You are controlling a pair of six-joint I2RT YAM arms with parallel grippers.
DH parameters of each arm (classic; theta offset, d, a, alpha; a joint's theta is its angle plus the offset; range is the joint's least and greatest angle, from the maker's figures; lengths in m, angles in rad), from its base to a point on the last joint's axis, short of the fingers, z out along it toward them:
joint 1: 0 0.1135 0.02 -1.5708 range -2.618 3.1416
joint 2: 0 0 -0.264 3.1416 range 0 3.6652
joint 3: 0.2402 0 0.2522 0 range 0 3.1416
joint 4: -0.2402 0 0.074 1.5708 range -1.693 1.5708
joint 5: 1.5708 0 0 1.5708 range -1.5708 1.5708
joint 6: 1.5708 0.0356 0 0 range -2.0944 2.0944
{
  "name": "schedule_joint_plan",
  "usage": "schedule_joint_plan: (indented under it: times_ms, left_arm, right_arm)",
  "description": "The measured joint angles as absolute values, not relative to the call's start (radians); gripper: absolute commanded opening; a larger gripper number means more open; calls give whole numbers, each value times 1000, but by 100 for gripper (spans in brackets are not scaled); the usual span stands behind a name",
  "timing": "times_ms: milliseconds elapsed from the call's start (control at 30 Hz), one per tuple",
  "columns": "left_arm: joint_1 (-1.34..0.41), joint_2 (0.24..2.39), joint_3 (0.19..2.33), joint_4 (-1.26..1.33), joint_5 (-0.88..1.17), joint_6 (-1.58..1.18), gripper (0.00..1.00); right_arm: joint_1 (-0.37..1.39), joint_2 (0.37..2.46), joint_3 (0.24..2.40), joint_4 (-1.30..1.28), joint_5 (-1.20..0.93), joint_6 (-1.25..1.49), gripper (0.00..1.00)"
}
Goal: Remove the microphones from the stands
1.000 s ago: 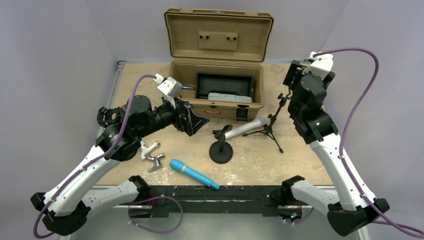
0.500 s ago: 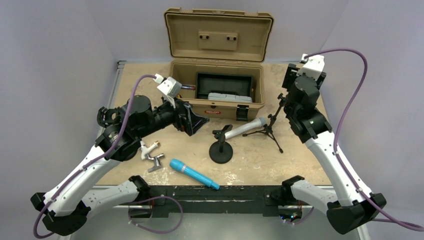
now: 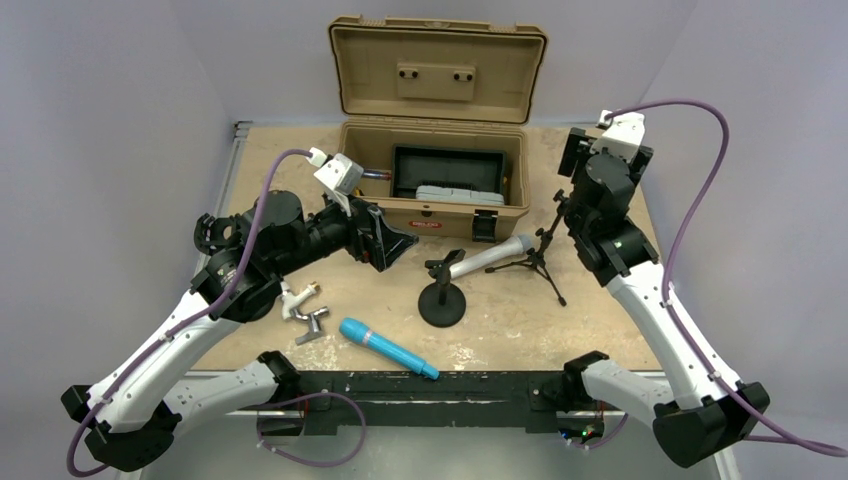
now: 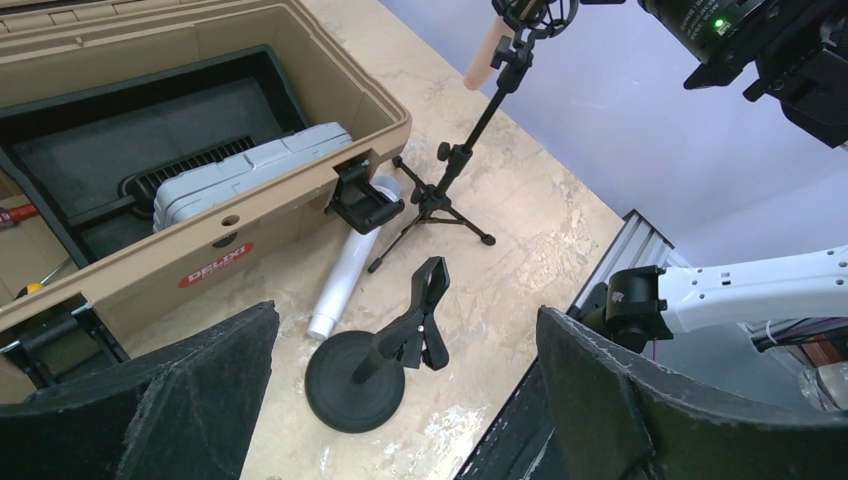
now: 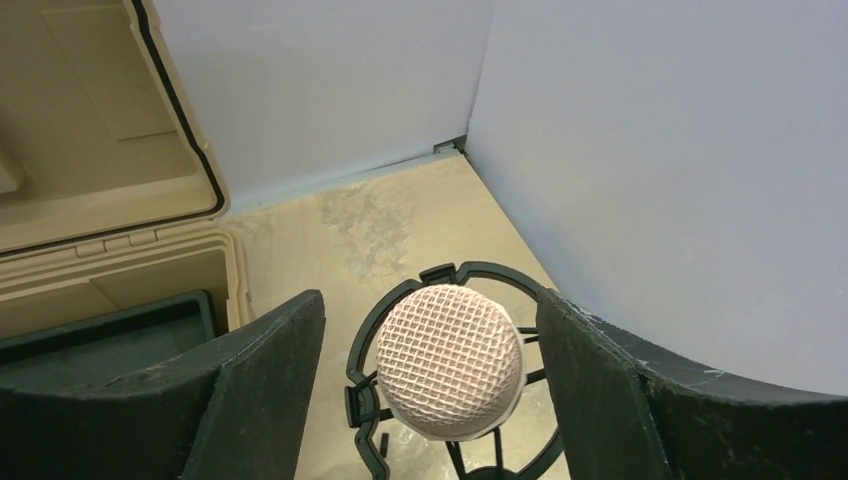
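Microphone (image 5: 449, 360) stands upright in the stand (image 4: 470, 150) on the tabletop (image 3: 510, 320), between the spread fingers of my right end effector (image 5: 430, 300). My left end effector (image 4: 405, 315) is spread too, holding nothing.

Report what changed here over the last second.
The right arm lowered slightly at the tripod stand. Its open right gripper is now lined up with the mounted microphone, fingers showing either side of the head, nothing gripped. The left gripper, silver microphone, blue microphone, round-base stand and case stayed put.
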State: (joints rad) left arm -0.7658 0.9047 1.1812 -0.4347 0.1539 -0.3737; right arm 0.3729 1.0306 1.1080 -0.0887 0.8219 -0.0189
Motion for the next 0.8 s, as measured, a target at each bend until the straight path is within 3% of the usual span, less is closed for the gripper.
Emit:
schedule_joint_plan:
  times_ms: [367, 533, 800]
  left_arm:
    - [-766, 905, 1181, -435, 154, -374, 98]
    - [-766, 905, 1181, -435, 154, -374, 98]
    - [-766, 908, 1181, -435, 155, -374, 98]
  right_arm:
    - [373, 1056, 1092, -92, 852, -20, 76]
    - [373, 1056, 1092, -131, 844, 52, 99]
    - [373, 1056, 1092, -368, 842, 297, 89]
